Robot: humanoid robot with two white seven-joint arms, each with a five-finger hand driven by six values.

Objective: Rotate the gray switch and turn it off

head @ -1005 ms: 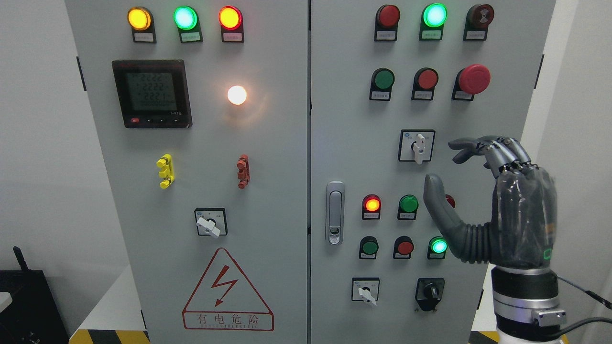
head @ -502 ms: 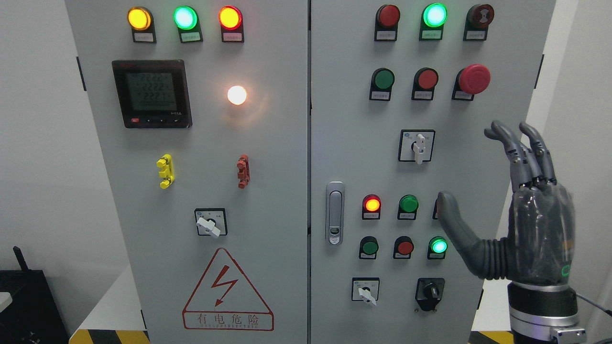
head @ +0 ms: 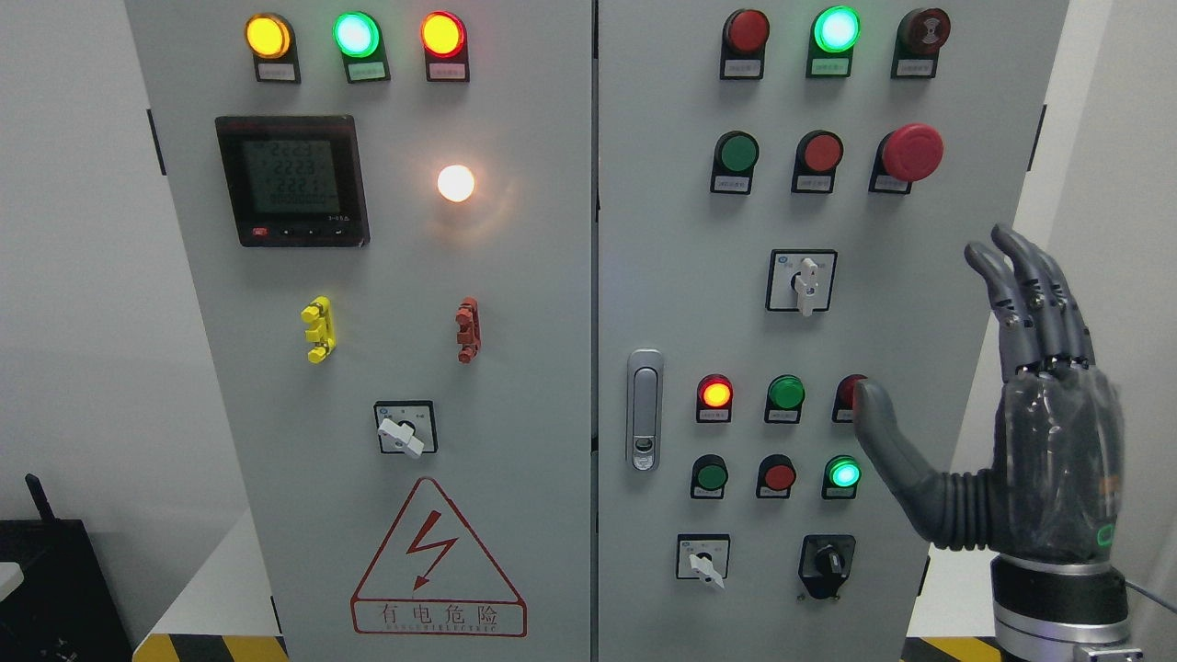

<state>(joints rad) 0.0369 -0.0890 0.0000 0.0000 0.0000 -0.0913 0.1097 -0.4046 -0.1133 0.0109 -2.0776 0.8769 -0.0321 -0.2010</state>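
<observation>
Right hand [head: 1011,414]: fingers spread wide, holding nothing, well right of the switch.
Cabinet [head: 644,230]: both doors closed, contents hidden.
Gray switch [head: 805,283]: right door, handle upright.
Turning it well: likely pinch the handle squarely, clear of the neighbouring buttons.

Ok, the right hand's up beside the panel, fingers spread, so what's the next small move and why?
Probably ease the right hand slightly rightward. Its thumb tip overlaps a red button, and it holds nothing. The gray switch stands handle-upright, apart from the hand, which fits both already turned and yet to turn; clearing the thumb suits either.
</observation>
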